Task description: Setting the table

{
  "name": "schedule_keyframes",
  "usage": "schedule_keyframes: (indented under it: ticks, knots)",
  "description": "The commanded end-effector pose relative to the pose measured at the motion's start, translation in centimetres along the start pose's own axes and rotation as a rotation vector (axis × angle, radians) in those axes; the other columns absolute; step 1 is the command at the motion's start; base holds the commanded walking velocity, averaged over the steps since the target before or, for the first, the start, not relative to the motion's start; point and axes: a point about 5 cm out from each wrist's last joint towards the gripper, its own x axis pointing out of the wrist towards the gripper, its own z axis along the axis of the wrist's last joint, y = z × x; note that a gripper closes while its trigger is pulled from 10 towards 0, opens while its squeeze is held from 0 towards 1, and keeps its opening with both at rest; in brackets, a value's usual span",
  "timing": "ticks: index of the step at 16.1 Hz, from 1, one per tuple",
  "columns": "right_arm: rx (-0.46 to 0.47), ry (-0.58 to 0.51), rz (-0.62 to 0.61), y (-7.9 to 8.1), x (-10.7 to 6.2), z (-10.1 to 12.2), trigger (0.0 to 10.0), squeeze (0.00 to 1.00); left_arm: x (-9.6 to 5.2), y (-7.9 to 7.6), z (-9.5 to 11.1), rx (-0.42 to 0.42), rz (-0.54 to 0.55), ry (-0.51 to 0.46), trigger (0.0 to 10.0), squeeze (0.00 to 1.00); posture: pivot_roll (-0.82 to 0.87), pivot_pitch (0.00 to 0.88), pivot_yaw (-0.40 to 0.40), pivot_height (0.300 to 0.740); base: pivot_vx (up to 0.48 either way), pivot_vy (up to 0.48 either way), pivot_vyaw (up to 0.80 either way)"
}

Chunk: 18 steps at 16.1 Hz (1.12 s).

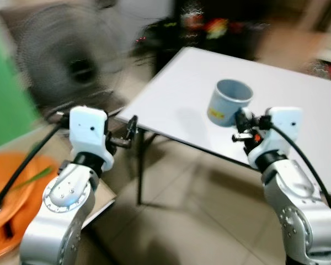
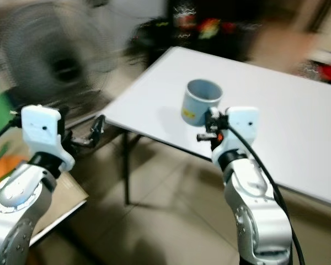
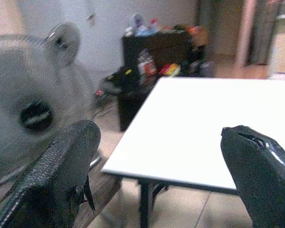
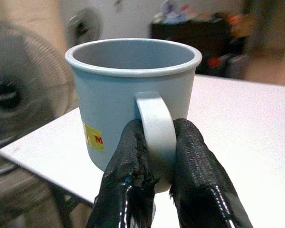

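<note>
R gripper pinching blue mug handle.

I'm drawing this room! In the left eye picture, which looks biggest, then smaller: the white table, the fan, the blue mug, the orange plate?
1. White table
2. Fan, blurred
3. Orange plate, cut off by the edge and nearer the camera, so unsure
4. Blue mug, held by its handle in the right claw

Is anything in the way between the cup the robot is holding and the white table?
Nothing visible is. The right hand is pinching the blue cup by its handle, upright over the white table. The tabletop around the cup looks bare. The left hand hangs open off the table's corner, well away from the cup.
</note>
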Motion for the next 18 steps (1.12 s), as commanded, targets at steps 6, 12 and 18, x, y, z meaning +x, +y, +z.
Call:
schedule_keyframes:
  ticks: [6, 12, 18]
  knots:
    - [0.003, -0.026, 0.018, 0.7, 0.0, 0.5, 10.0, 0.0, 0.4, 0.4, 0.0, -0.005, 0.007, 0.002, 10.0, 0.0, -0.06, 0.006, -0.014, 0.74, 0.0, -0.08, -0.8]
    - [-0.059, 0.025, 0.086, 1.2, 0.7, -0.2, 10.0, 0.0, 0.1, 1.4, -0.2, 0.009, 0.051, 0.007, 10.0, 0.0, -0.06, 0.008, -0.016, 0.74, 0.0, 0.0, -0.61]
    - [-0.152, 0.037, 0.136, 1.9, 1.8, -0.6, 10.0, 0.0, -0.6, 1.9, -0.5, -0.001, 0.078, 0.009, 10.0, 0.0, -0.04, 0.0, -0.033, 0.74, 0.27, 0.0, 0.0]
